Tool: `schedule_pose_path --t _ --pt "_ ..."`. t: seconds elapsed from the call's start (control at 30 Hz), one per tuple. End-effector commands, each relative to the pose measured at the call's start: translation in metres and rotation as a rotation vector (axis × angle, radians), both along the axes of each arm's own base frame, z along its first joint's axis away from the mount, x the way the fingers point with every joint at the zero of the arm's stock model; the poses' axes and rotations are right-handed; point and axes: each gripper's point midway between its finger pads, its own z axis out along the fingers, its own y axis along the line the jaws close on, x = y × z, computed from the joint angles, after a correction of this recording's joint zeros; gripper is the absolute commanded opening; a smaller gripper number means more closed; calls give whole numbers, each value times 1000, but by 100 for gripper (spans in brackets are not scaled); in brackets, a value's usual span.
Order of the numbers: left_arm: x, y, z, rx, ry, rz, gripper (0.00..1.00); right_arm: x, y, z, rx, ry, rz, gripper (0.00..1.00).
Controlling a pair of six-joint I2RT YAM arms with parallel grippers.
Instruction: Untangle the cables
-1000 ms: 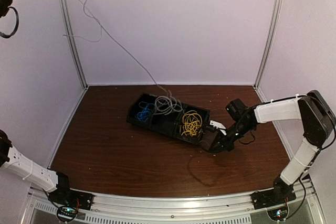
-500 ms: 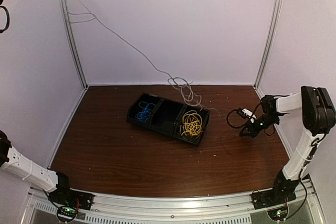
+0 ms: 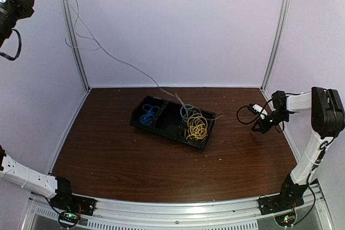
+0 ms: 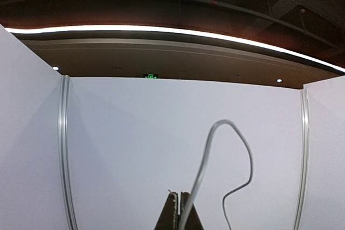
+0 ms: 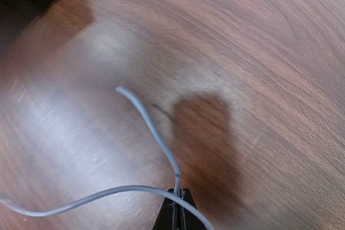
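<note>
The grey cable (image 3: pixel 116 60) is pinched in the closed left gripper (image 4: pixel 178 202), held high above the table's (image 3: pixel 135 171) far left corner, and in the closed right gripper (image 5: pixel 178 193) near the right edge; the yellow cable (image 3: pixel 196 127) and blue cable (image 3: pixel 147 117) are seen in the tray (image 3: pixel 167 133) mid-table.

Nothing is legible; the green ceiling sign (image 4: pixel 151 76) is too small to read.

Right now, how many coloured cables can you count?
3: blue cable in the tray's left compartment, yellow cable in its right compartment, grey cable strung from the raised left gripper down to the tray. More may hide.
</note>
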Motion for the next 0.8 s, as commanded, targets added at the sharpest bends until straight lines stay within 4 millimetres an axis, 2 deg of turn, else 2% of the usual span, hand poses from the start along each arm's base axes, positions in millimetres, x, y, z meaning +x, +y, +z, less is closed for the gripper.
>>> schedule_pose_path --t 0.0,0.1,0.23,0.27,0.37,0.43,0.53,0.6,0.7,0.77 --pt "22 -58 -70 44 129 -105 0 -34 14 27 19 5 180 3" --pt "29 -91 -129 81 226 -203 0 -57 20 41 26 1 256 0" --pt "32 -118 -196 108 353 -301 0 -62 9 55 -42 -57 256 0" --pt "33 -123 -213 116 383 -317 0 -64 7 58 -63 -68 270 3" --pt "34 -133 -251 131 454 -342 0 -74 7 69 -98 -87 339 27" --pt "33 -136 -264 126 480 -363 0 -82 14 83 -103 -114 398 37" --pt "33 -136 -269 109 493 -375 0 -94 38 109 -111 -167 509 50" --pt "32 -132 -267 99 491 -369 0 -106 56 122 -118 -174 588 52" --pt "31 -126 -263 76 487 -368 0 -126 98 136 -76 -190 694 51" --pt "32 -123 -264 70 488 -358 0 -128 130 141 -41 -242 710 49"
